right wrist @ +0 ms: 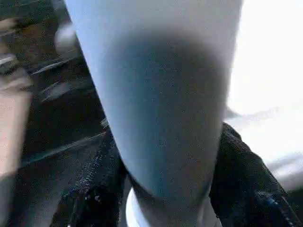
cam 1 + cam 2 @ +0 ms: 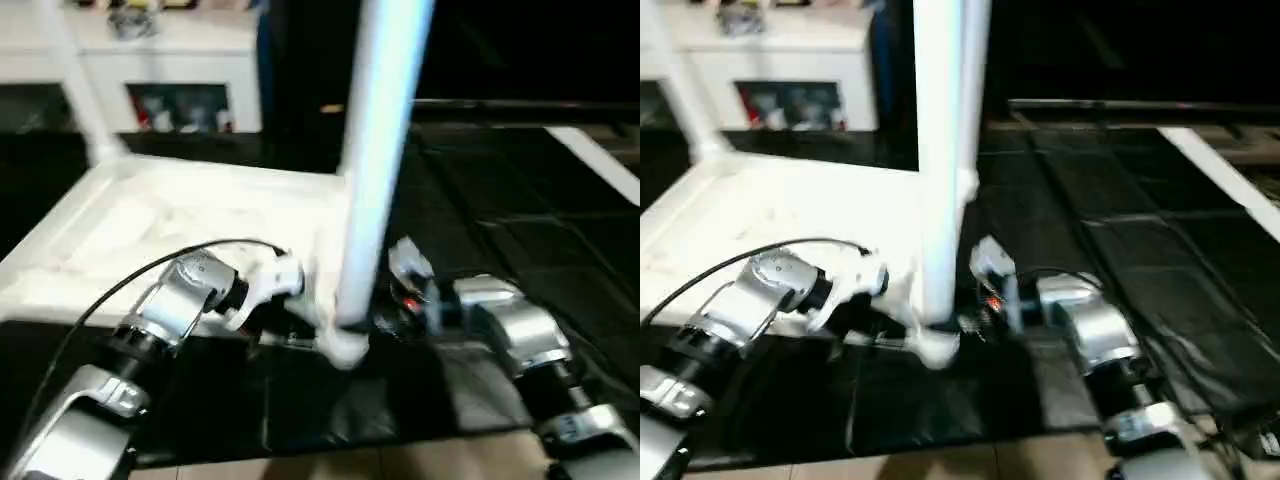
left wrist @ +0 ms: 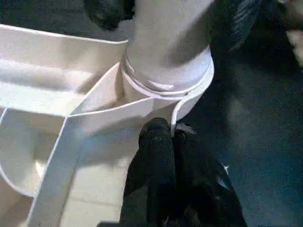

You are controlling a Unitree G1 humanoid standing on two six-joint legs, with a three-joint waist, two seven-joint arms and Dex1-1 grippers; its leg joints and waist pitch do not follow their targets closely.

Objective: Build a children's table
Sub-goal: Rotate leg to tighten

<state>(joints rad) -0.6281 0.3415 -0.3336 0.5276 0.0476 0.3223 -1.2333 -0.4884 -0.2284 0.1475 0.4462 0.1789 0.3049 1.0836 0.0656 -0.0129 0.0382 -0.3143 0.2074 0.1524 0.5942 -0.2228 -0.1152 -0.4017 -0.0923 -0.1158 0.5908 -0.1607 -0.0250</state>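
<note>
White moulded plastic, smooth and a bit glossy: table top (image 2: pixel 170 230) lies upside down on a black mat (image 2: pixel 480 200), w/ raised rim all round. One leg (image 2: pixel 375 150), a long round tube, stands upright in the near corner socket (image 2: pixel 345 345), right at the top's edge closest to the robot. A second leg (image 2: pixel 75 90) stands at the far left corner. Left claw (image 2: pixel 290 278) sits low against the socket from the left; right claw (image 2: pixel 395 300) comes in from the right at the leg's base. Both silver forearms crowd that corner. To the right the mat lies flat w/ plenty of open room; a pale strip (image 2: pixel 595 160) runs across it further right. Bare floor (image 2: pixel 300 465) shows at the mat's near edge. White cabinet (image 2: pixel 170 70) behind, well apart.

Right eye: same layout; leg's foot meets the socket just inside the rim corner.

Left wrist: left claw's black fingers (image 3: pixel 158 161) pressed together, closed, gripping the thin rim wall, tips just at the socket's curved outer wall (image 3: pixel 189 97). Thin ribs (image 3: pixel 71 142) run off the socket along the underside, making shallow pockets. Leg's base sits in the round collar.

Right wrist: right claw's black fingers (image 1: pixel 241 175) sit on both sides of the leg (image 1: pixel 161 109), about half spread, gripping the smooth tube near its base.
</note>
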